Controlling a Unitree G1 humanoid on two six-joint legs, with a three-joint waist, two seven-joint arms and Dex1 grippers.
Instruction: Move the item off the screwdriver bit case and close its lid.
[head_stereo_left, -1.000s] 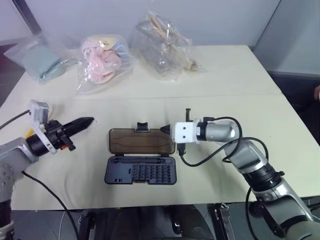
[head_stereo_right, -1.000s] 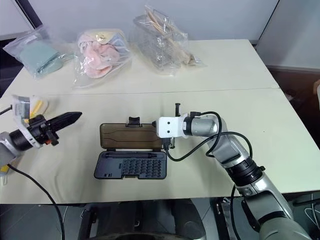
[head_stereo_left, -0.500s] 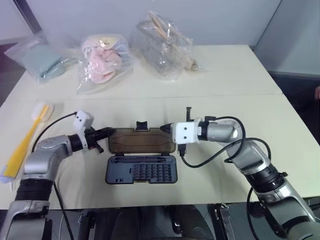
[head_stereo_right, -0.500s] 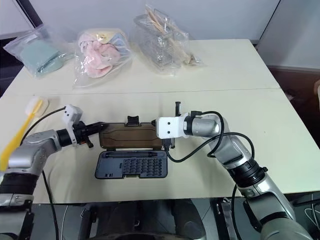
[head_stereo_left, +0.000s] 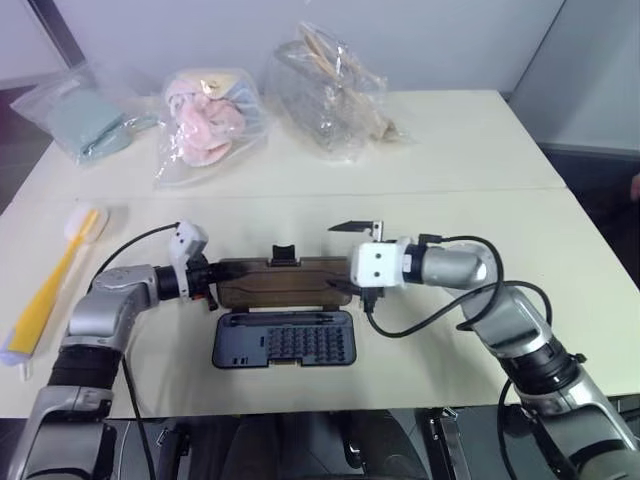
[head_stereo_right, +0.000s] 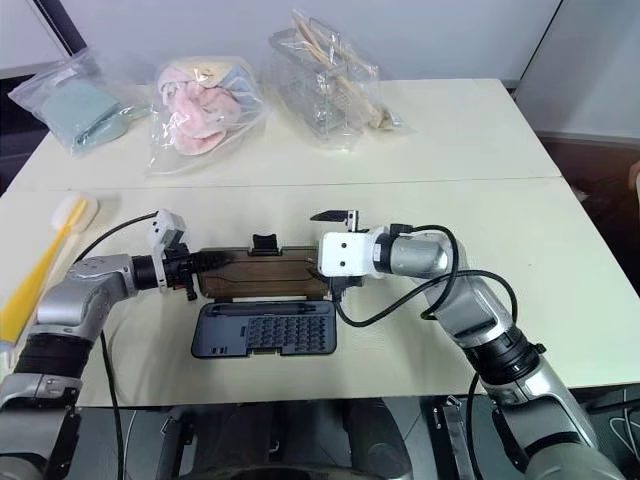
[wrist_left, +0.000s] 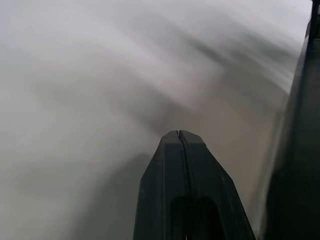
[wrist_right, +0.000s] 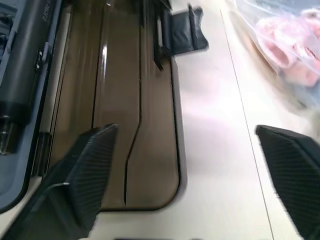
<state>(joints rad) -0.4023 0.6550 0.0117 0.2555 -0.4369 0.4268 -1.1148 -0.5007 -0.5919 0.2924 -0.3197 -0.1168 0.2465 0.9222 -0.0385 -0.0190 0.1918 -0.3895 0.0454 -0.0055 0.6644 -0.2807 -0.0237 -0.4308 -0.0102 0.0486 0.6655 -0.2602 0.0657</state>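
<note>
The yellow-handled brush (head_stereo_left: 48, 292) lies on the table at the far left, white head (head_stereo_left: 80, 224) away from me, well clear of the case. The dark grey bit case tray (head_stereo_left: 283, 340) sits in front of me. Its smoky-brown lid (head_stereo_left: 280, 283) is folded open behind the tray, with the black latch tab (head_stereo_left: 285, 253) on the far edge. My left gripper (head_stereo_left: 210, 284) is shut, with nothing between the fingers (wrist_left: 178, 150), its tip at the lid's left edge. My right gripper (wrist_right: 184, 131) is open at the lid's right end, one finger (head_stereo_left: 350, 226) raised above it.
Three clear plastic bags stand along the back of the table: a teal one (head_stereo_left: 85, 120), a pink one (head_stereo_left: 205, 120) and one with wooden sticks (head_stereo_left: 325, 85). The table's far right is bare. A cable (head_stereo_left: 420, 320) loops beside the right wrist.
My left gripper swung right from beside the brush to the lid's left edge, still shut. My right gripper, shut at the lid's right end, has opened wide.
</note>
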